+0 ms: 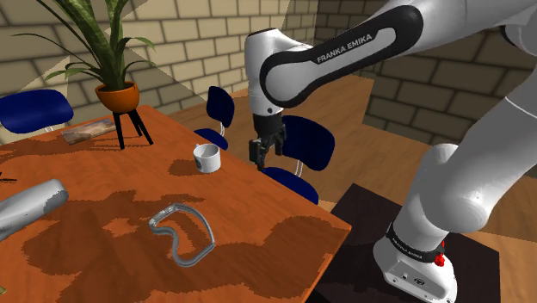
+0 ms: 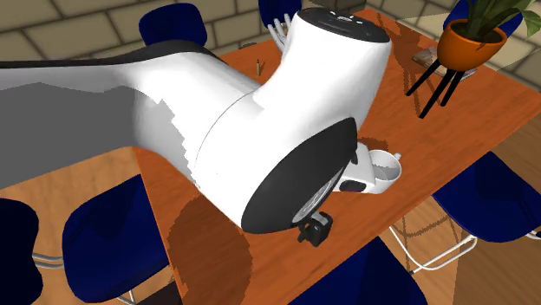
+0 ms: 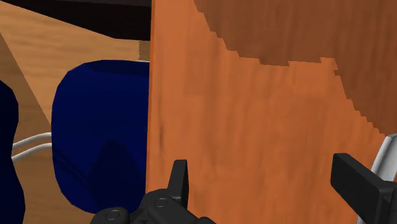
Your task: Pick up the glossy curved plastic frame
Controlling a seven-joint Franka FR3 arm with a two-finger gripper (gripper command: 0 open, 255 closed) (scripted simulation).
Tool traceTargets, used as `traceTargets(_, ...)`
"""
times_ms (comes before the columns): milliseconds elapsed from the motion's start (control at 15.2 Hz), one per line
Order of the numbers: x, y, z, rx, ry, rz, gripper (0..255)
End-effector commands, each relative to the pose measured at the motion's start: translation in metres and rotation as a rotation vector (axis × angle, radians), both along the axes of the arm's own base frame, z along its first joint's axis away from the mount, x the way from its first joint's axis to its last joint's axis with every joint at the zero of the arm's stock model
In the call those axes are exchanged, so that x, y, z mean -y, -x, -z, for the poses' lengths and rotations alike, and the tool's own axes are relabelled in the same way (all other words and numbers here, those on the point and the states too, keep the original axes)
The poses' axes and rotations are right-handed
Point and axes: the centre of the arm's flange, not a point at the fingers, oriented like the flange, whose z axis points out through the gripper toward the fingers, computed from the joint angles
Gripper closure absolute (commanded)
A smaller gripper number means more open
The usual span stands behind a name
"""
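**Shoulder view, read from its left.** A grey cylinder (image 1: 30, 207) lies on the orange table (image 1: 103, 258), cut off by the picture's border. Next comes the task's thing, the glossy grey curved frame (image 1: 162, 219). It is a closed loop lying flat on the tabletop, touching nothing else. Its long axis runs slantwise, from this view's upper left to its lower right. Further right stands a white cup (image 1: 206, 157). Just beyond the cup the gripper (image 1: 267, 157) hangs above the table's edge, pointing down, in front of a blue chair (image 1: 305, 142).

**Governing relation.** The frame lies toward this view's lower left of the gripper, well apart from it and nearer the camera than the cup. The coming move probably calls for travel that way, a descent, and fingers turned across the loop's narrow span.

**Wrist view.** The gripper (image 3: 270, 191) is spread wide, with only bare tabletop between its fingers.

**Obscured.** In the second exterior view the arm (image 2: 286, 130) covers much of the table. A pale sliver beside one finger in the wrist view cannot be identified.
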Motion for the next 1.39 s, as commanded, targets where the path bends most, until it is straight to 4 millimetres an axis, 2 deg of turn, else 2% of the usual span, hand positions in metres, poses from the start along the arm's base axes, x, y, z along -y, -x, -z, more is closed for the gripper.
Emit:
traceTargets(0,-0.021,-0.013,0.01,0.005,-0.008,-0.019,0)
traceTargets(660,-0.124,-0.065,0.063,0.022,-0.039,-0.114,0)
traceTargets(1320,-0.234,-0.109,0.112,0.04,-0.071,-0.208,0)
